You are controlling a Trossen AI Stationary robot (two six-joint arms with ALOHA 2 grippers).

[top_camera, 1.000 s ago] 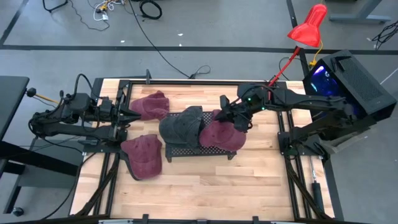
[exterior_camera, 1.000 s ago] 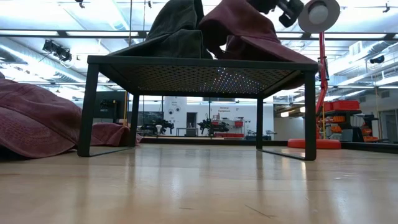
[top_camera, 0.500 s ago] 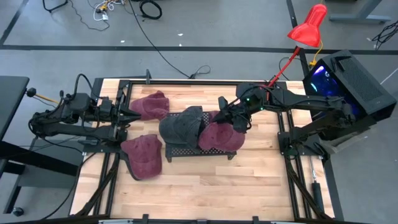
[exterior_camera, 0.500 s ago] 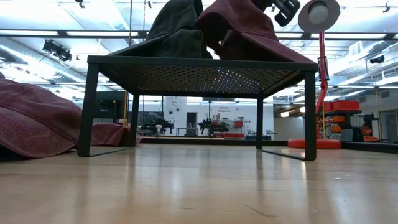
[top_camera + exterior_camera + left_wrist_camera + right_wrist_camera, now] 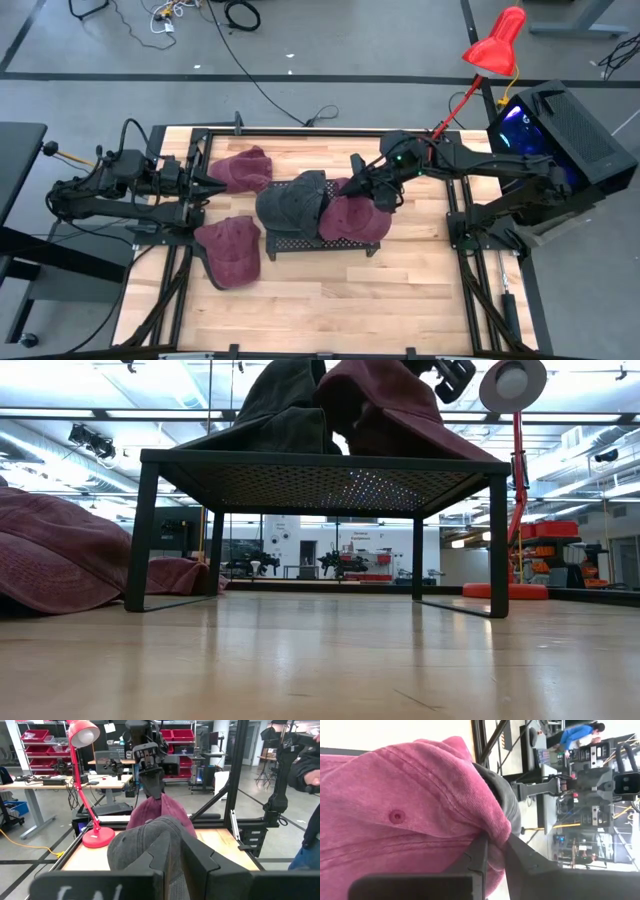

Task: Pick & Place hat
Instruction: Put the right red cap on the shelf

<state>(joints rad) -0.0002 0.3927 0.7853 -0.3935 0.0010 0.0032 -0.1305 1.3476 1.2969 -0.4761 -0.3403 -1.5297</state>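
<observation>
Four caps are being seen in the high view: a maroon washed-cotton cap [image 5: 352,218] and a dark grey cotton cap [image 5: 291,203] on the black perforated metal stand [image 5: 300,243], with two more maroon caps [image 5: 240,169] lying on the pale wooden table [image 5: 330,300] at the left. The maroon cap on the stand is being pinched at its edge by the right gripper [image 5: 357,187], whose fingers [image 5: 479,856] are being held narrowly closed on the fabric. Its placement looks nearly done, with only the release left; the two table caps are judged not yet placed. The left gripper [image 5: 207,184] is being held nearly closed and empty, waiting near the table's left edge between those two caps. Space on the stand is being crowded by the grey cap, which is touching the maroon one. A red desk lamp [image 5: 494,45] is being left standing on the table near the far right corner.
</observation>
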